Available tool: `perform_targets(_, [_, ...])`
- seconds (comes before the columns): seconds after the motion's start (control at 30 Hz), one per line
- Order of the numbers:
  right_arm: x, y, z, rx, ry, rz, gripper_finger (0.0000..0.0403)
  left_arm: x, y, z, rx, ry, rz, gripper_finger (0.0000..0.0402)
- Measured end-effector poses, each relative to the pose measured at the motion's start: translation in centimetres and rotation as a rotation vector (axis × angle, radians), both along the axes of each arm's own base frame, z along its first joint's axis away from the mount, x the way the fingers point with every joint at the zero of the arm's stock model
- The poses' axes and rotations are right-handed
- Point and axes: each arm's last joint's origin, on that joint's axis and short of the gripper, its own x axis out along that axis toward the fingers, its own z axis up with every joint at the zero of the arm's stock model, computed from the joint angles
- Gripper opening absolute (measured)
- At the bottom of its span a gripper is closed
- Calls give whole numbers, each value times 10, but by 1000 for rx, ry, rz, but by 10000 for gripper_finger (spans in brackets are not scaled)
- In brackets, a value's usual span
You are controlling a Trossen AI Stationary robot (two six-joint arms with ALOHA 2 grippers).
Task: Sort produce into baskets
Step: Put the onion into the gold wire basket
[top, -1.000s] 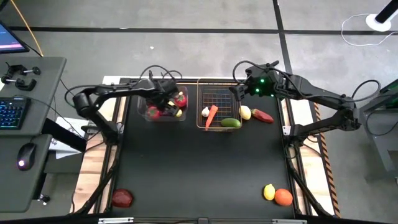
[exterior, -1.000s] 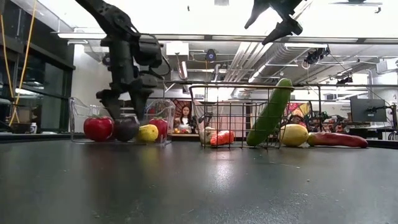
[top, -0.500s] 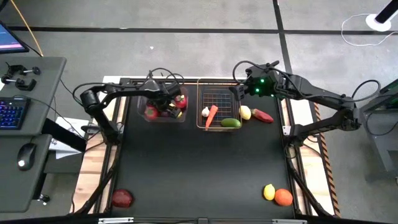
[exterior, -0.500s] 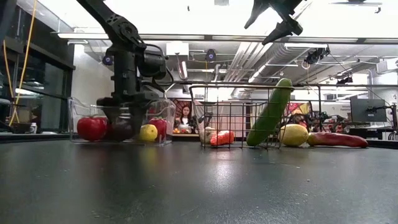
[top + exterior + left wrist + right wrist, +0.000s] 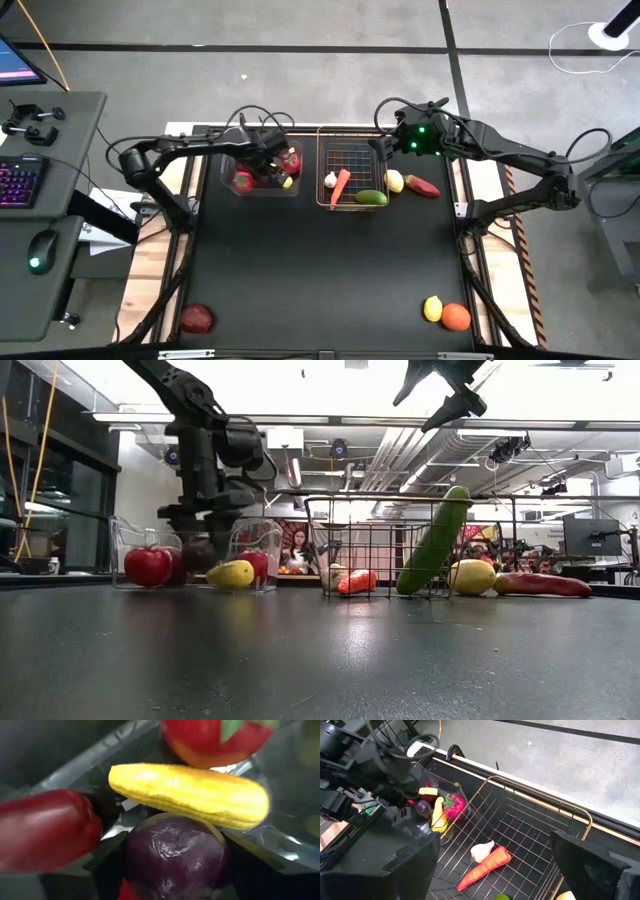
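The left gripper [image 5: 262, 165] is down inside the clear plastic bin [image 5: 232, 187] at the back left of the tabletop [image 5: 320, 270], and its fingers [image 5: 107, 862] are open around a dark purple fruit [image 5: 175, 855]. Right beside that fruit in the bin there's a yellow ear of corn [image 5: 192, 795], a red apple [image 5: 148, 565] and another red piece [image 5: 215, 740].

The right gripper [image 5: 382, 146] hangs over the far right corner of the copper wire basket [image 5: 350, 132], fingers spread wide apart with nothing in them. That basket sits just beside the bin and has a white garlic [image 5: 330, 180], an orange carrot [image 5: 340, 187] and a green cucumber [image 5: 371, 197] in it; from the low view the cucumber is leaning up against the mesh.

Just outside the basket on its right are a yellow lemon [image 5: 395, 181] and a red elongated piece [image 5: 423, 187], touching or nearly so. At the front edge: a dark red fruit [image 5: 197, 318] on the left, another lemon [image 5: 433, 308] and an orange [image 5: 456, 317] side by side on the right.
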Motion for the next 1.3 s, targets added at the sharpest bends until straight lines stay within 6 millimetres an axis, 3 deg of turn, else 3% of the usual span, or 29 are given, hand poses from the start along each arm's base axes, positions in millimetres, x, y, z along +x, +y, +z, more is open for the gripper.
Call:
perform_targets(0.13, [0,0,0,3,-1,7,367,-4,-2,10,6,-28,-12,348])
perform_targets(0.23, [0,0,0,-7,6,15,367,-7,-5,21,1,-77,-17,375])
perform_targets(0.53, [1,0,2,-33,2,33,367,-24,-16,64,93,-244,-10,382])
perform_targets(0.7, [-3,1,13,-110,-34,49,367,-38,-22,97,234,-390,47,382])
perform_targets(0.8, [-4,-1,17,-117,-48,36,367,-44,-23,106,280,-421,73,382])
perform_targets(1.03, [-5,-3,17,-115,-49,29,367,-38,-20,88,187,-338,116,383])
perform_targets(1.3, [-5,-3,17,-112,-49,32,367,-5,-14,27,-47,-136,103,383])
